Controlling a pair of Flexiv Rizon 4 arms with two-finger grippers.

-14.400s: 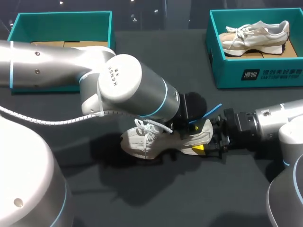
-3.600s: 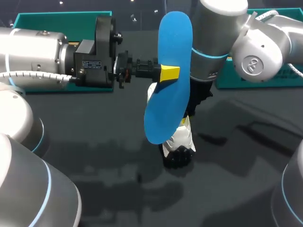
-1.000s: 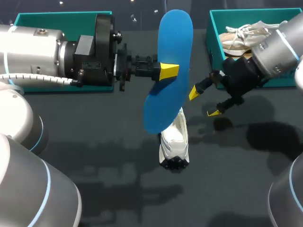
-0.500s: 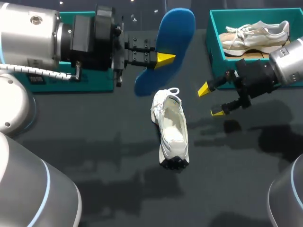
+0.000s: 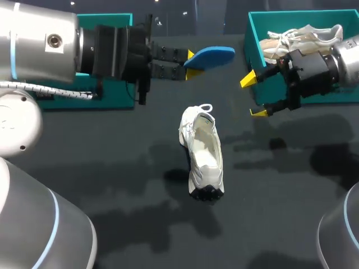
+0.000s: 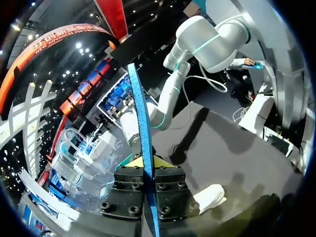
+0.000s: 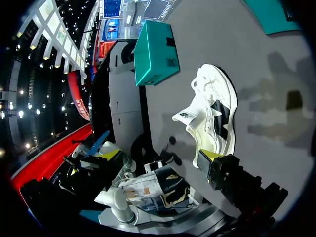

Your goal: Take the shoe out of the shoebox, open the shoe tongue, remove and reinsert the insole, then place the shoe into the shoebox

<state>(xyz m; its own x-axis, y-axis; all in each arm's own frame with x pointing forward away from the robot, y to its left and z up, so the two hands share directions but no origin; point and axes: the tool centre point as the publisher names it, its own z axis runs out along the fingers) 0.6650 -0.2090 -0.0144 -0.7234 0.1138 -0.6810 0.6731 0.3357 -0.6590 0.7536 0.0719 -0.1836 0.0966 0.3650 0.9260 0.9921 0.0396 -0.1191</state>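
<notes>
The thin blue foam insole (image 5: 208, 55) is out of the shoe and pinched near one end in the left gripper (image 5: 192, 63), whose yellow tips press on it from both sides. It juts out level above the dark table (image 5: 112, 185), near the far edge. The white lace-up sneaker (image 5: 203, 151) lies loose in the middle of the table with its opening showing from above, and nothing holds it. That is what worries me. The right gripper (image 5: 253, 95) hangs with its fingers well apart beside the teal cardboard shoebox (image 5: 291, 89), which holds a second, beige sneaker (image 5: 303, 38). If the insole is pushed in before that gripper braces the shoe, I'd expect the shoe to skid or roll away. The soft foam, held at one end only, could also buckle at the toe or twist out of the pinch. Compared with half a second ago, the insole has swung from showing its broad face to lying nearly edge-on. The right gripper has drawn back closer to the box, and the shoe has not moved.
</notes>
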